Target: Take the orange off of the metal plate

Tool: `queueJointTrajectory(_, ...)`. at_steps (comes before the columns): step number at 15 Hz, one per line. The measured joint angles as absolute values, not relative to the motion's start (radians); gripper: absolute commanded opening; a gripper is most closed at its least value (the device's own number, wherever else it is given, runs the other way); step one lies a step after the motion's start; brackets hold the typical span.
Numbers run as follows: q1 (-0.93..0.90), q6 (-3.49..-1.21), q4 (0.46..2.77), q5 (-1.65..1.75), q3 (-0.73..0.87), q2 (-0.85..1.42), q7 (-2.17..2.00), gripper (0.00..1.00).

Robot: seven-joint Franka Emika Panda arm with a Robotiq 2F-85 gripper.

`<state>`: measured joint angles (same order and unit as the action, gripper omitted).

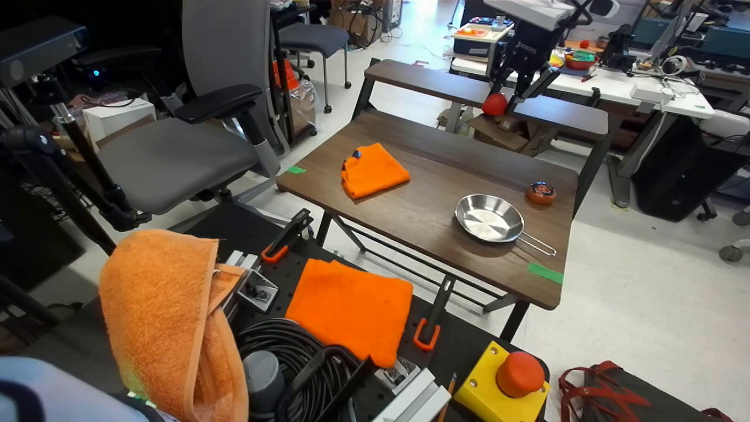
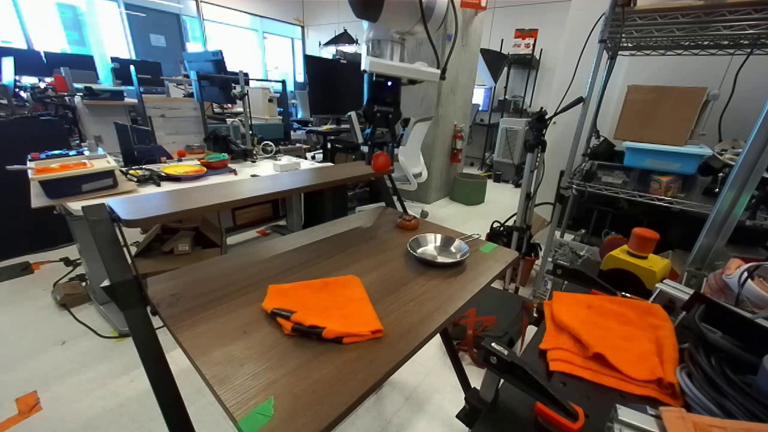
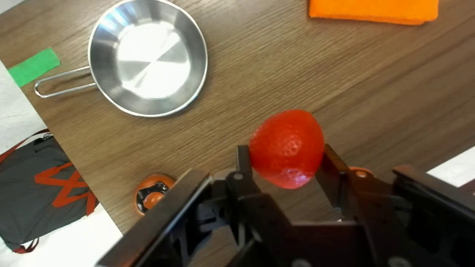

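The white arm (image 2: 403,69) is hanging in from the top of both exterior views, and the tool (image 3: 285,160) is pointing down toward the counter (image 1: 433,176). Its 2 fingertips (image 3: 243,159) are clamping the orange (image 3: 287,144), 1 on each side, and holding it in the air, well apart from the metal plate (image 1: 489,217). That shallow, shiny dish is sitting on the wood-grained counter, its looped wire handle (image 3: 45,95) lying near a strip of green tape (image 3: 34,66). A round reddish-brown object (image 1: 540,193) with a dark-patterned top is resting near the plate, and a folded orange cloth (image 2: 324,309) with black patches is lying toward the opposite end. A raised shelf (image 1: 436,82) is running along 1 long side. A gray office chair (image 1: 176,161) is standing on the pale floor (image 1: 633,281), and a yellow emergency-stop box (image 1: 483,384) with a red button (image 1: 520,374) is sitting on a black bench (image 1: 284,278) near a 2nd folded orange cloth (image 1: 354,305). Farther off in an exterior view, a fire extinguisher (image 2: 458,144) is hanging by a gray pillar (image 2: 459,72), a green bin (image 2: 468,188) is standing near it, and windows (image 2: 246,39) are glowing. On the tool's body, white lettering (image 1: 527,48) is spelling ROBOTIQ; the print (image 2: 499,347) on a black-and-orange clamp (image 2: 519,369) is showing too small to read.
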<state>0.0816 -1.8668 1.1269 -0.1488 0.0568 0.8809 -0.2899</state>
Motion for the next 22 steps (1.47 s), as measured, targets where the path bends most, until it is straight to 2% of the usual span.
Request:
queueJointTrajectory(12, 0.032, -1.763, 0.646, -0.146, 0.058, 1.313, -0.533, 0.22)
queueJointTrajectory(21, 0.032, -1.75, 0.495, -0.093, 0.079, 1.46, -0.639, 0.22)
queueJointTrajectory(22, 0.032, -1.75, 0.483, -0.084, 0.082, 1.472, -0.648, 0.72)
